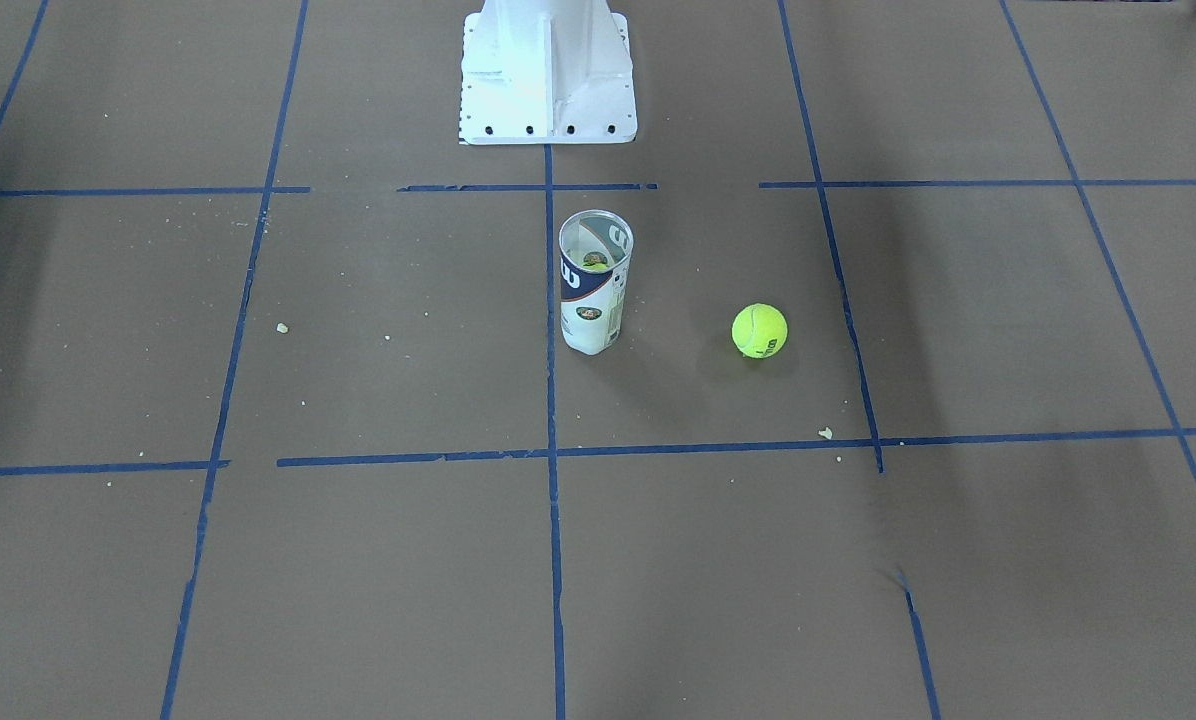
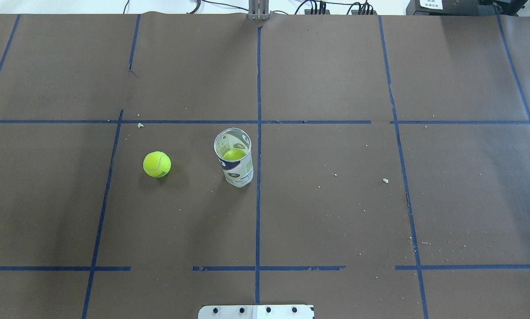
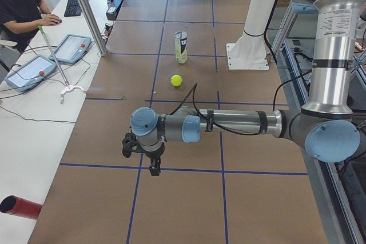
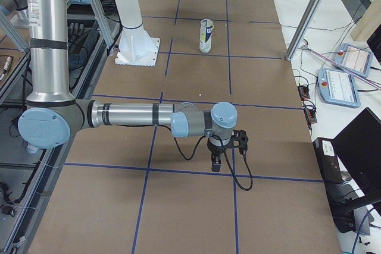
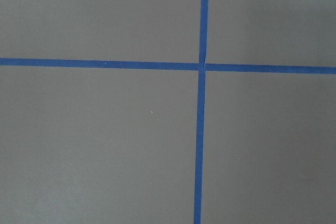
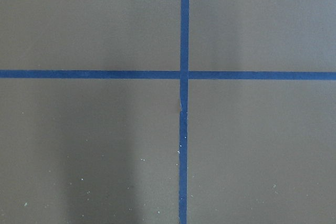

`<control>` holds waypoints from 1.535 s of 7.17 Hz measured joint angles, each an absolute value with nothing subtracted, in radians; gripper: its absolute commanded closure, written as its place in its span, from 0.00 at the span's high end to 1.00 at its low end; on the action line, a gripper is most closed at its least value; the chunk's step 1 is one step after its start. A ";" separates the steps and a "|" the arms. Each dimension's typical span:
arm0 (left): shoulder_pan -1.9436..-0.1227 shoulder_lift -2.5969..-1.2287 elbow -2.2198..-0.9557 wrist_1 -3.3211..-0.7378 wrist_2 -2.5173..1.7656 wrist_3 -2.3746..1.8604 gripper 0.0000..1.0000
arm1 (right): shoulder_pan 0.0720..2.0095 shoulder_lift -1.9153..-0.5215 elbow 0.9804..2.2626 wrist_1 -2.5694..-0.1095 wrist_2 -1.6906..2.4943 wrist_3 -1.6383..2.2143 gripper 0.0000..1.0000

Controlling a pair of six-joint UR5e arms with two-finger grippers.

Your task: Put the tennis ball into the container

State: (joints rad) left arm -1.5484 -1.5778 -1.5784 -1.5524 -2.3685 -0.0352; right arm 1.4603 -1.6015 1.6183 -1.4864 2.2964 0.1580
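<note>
The tennis ball lies free on the brown paper, on my left side of the container and about a can's height away from it. The container stands upright with its mouth uncovered, near the centre tape line. A yellow-green patch shows inside it: another tennis ball. My left gripper and right gripper hang low over the table's two ends, far from both. They show only in the side views, and both are open. Both wrist views show only paper and tape.
The white robot base stands behind the can. Blue tape lines grid the paper. Beside the table is an operators' bench with tablets, a seated person and a red cylinder.
</note>
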 measured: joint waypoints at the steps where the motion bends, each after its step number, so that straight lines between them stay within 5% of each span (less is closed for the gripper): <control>1: -1.549 -1.577 -1.579 -1.552 -2.368 -0.035 1.00 | 1.460 -1.601 1.618 -1.486 2.296 0.158 1.00; 7: -1.535 -1.606 -1.718 -1.538 -2.363 -0.070 1.00 | 1.460 -1.601 1.618 -1.486 2.296 0.158 1.00; 11: -1.328 -1.698 -1.878 -1.540 -2.355 -0.486 1.00 | 1.460 -1.601 1.618 -1.486 2.296 0.158 1.00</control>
State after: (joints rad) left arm -1.3278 -1.6982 -1.8779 -1.5403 -2.3546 -0.4855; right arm 1.4603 -1.6015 1.6183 -1.4864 2.2964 0.1580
